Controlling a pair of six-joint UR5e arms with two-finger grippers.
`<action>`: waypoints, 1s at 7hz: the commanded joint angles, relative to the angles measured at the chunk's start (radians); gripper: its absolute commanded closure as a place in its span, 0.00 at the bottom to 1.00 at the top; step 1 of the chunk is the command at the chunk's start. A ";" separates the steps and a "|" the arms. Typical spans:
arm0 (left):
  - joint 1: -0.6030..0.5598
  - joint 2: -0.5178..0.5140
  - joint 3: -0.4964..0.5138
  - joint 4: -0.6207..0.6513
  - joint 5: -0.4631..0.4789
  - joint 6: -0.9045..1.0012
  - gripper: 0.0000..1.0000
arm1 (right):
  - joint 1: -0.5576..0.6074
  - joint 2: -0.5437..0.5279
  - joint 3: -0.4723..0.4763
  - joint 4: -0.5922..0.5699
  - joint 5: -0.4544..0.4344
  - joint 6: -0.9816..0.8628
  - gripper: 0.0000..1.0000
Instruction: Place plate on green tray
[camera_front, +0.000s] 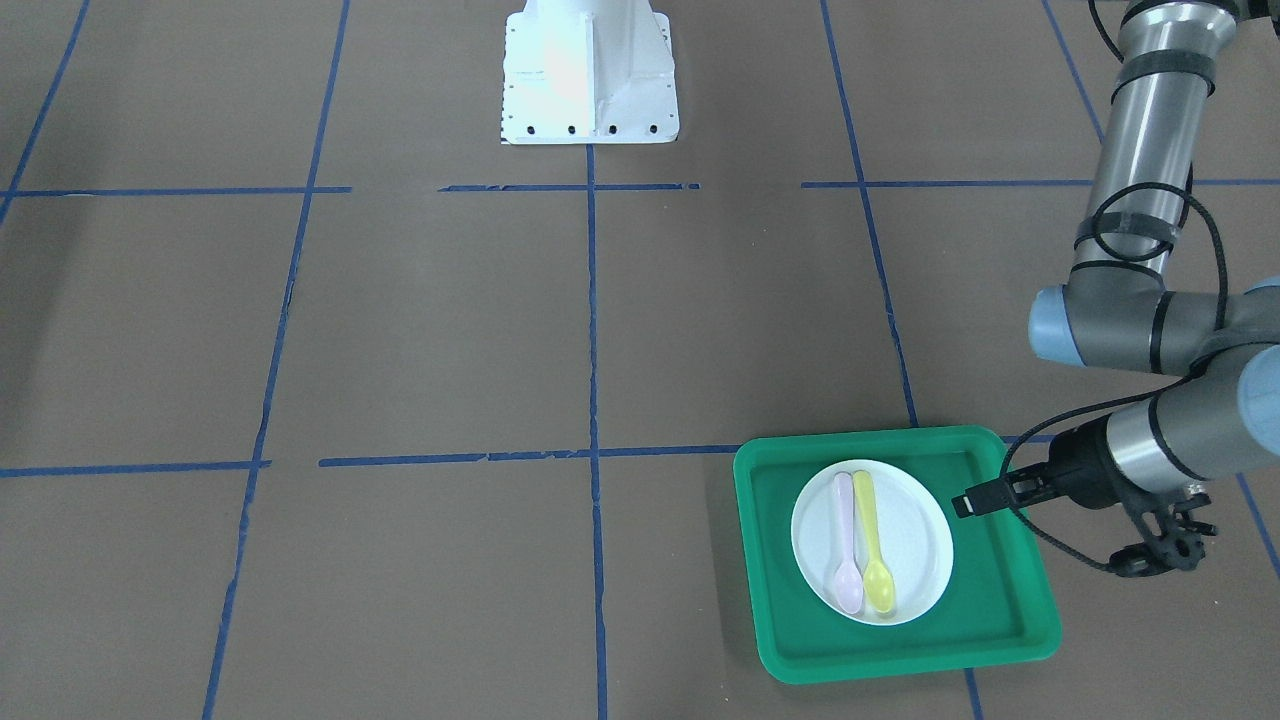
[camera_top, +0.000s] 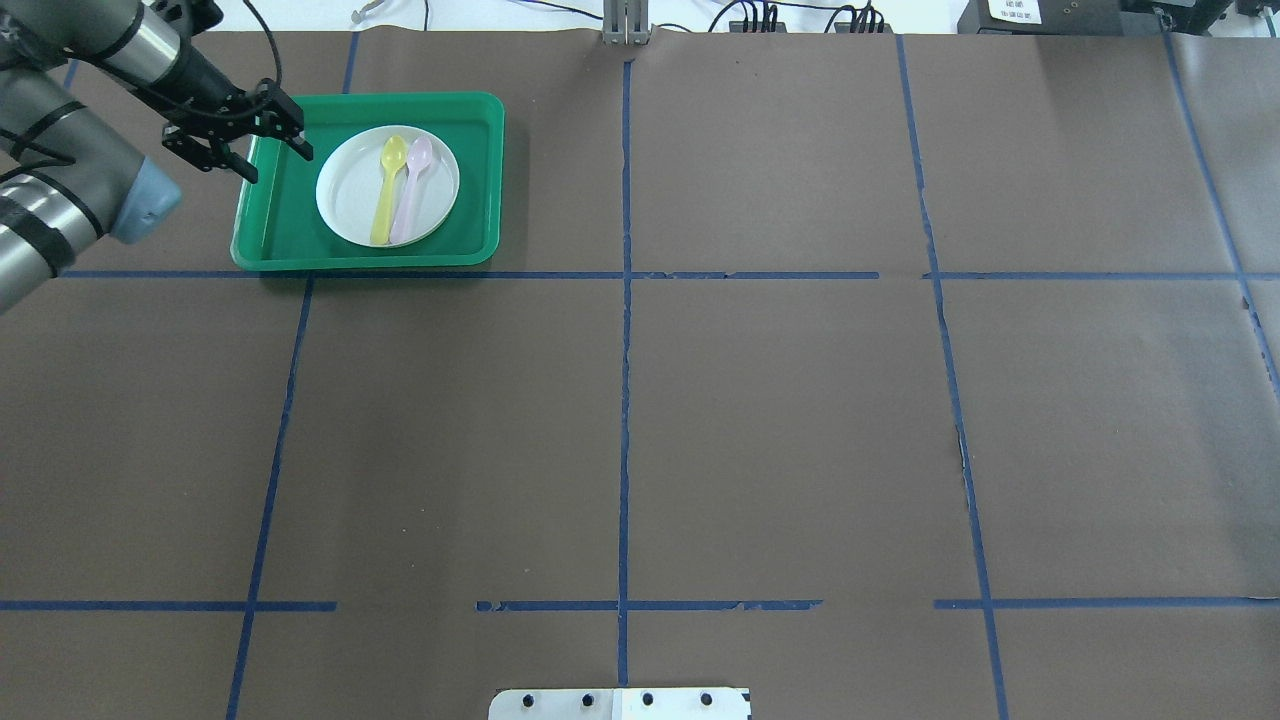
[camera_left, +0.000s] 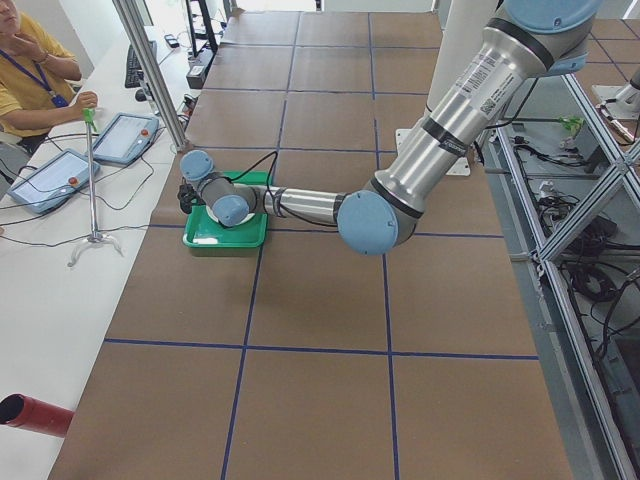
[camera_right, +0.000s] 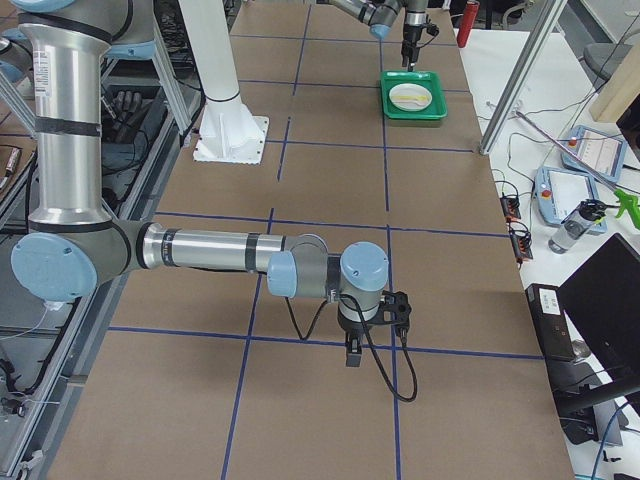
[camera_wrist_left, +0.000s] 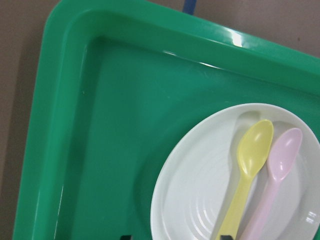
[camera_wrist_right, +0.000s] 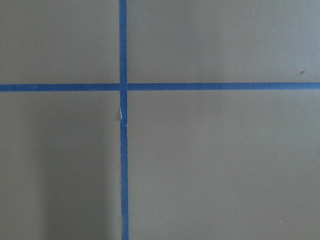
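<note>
The white plate (camera_top: 352, 195) lies inside the green tray (camera_top: 275, 215) at the table's far left, and both show in the front view, plate (camera_front: 910, 545) and tray (camera_front: 1000, 610). A yellow spoon (camera_top: 386, 190) and a pink spoon (camera_top: 413, 190) lie side by side on the plate. My left gripper (camera_top: 278, 160) is open and empty above the tray's left part, just beside the plate. The left wrist view shows the plate (camera_wrist_left: 200, 195) and the tray (camera_wrist_left: 120, 125) from close above. My right gripper (camera_right: 353, 350) shows only in the exterior right view, so I cannot tell whether it is open or shut.
The brown table is marked with blue tape lines (camera_top: 625, 400). The robot's white base (camera_front: 588, 75) stands at the table's near edge. An operator (camera_left: 30, 80) sits beyond the table's far edge with tablets (camera_left: 125, 135).
</note>
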 joint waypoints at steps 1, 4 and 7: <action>-0.081 0.170 -0.244 0.088 -0.005 0.105 0.00 | 0.000 0.000 0.000 0.000 0.001 0.000 0.00; -0.248 0.455 -0.559 0.397 0.009 0.558 0.00 | 0.000 0.000 0.000 0.000 -0.001 0.000 0.00; -0.369 0.690 -0.609 0.455 0.066 0.928 0.00 | 0.000 0.000 0.000 0.000 -0.001 0.000 0.00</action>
